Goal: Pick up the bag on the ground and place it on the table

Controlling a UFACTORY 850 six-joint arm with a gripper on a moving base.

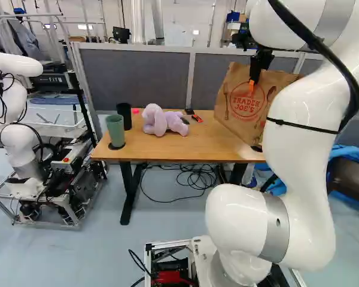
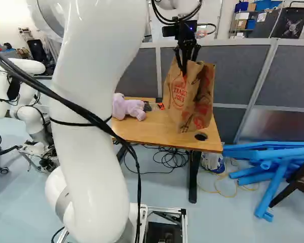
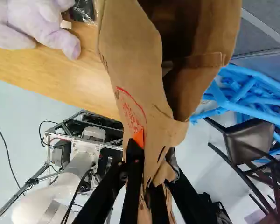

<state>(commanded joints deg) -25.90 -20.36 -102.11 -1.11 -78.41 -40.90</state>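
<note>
My gripper (image 1: 252, 82) is at the upper edge of the brown paper bag (image 1: 239, 104), over the right part of the table (image 1: 161, 143). In the right base view the bag (image 2: 192, 101) hangs or stands upright, slightly tilted, with its base by the round hole in the tabletop; whether it rests on the wood I cannot tell. The wrist view shows the gripper (image 3: 152, 156) shut on the paper of one side wall, creased between the fingers, an orange pad (image 3: 139, 138) against it. The bag's mouth gapes open ahead of the fingers.
On the table are a purple plush toy (image 1: 161, 121), a green cup (image 1: 115, 130), a black cup (image 1: 124, 115) and small red-black items (image 1: 196, 118). Grey partitions (image 1: 137, 78) stand behind. Blue padded tubes (image 2: 273, 167) lie to the right. Another robot (image 1: 18, 143) stands at the left.
</note>
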